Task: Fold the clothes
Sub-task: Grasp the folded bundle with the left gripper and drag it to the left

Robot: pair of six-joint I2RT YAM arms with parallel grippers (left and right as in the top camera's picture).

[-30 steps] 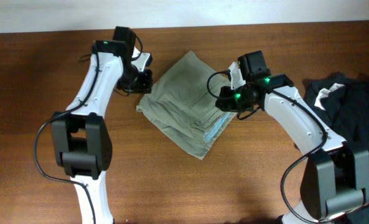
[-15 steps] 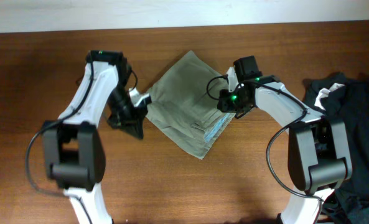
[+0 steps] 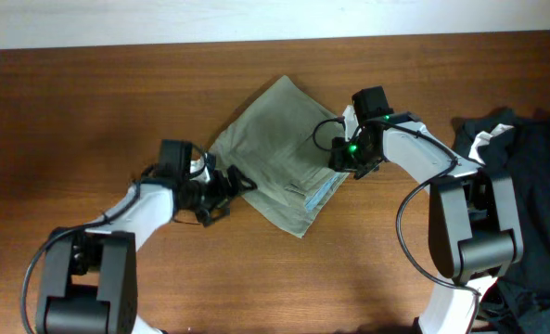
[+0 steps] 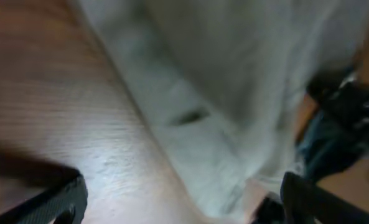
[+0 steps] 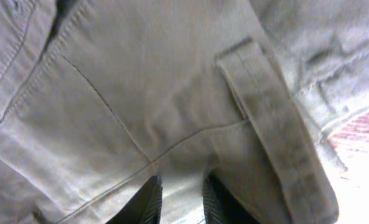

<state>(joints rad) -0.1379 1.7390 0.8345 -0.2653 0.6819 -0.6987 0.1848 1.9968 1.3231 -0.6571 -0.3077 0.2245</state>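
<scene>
Left gripper (image 3: 224, 185): fingers (image 4: 63, 199) spread wide, gripping nothing, at the table (image 3: 61, 111), with the edge of the shorts (image 3: 270, 139) lying between them. Right gripper (image 5: 180, 198): fingers (image 5: 148, 200) drawn nearly together, over shorts fabric just beside a belt loop (image 5: 265, 118).

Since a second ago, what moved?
The left pincer swung from the upper-left corner of the shorts down along their left edge to the lower-left side, open and holding nothing. The right pincer stayed at the shorts' right edge. The shorts and the dark garment look unmoved.
</scene>
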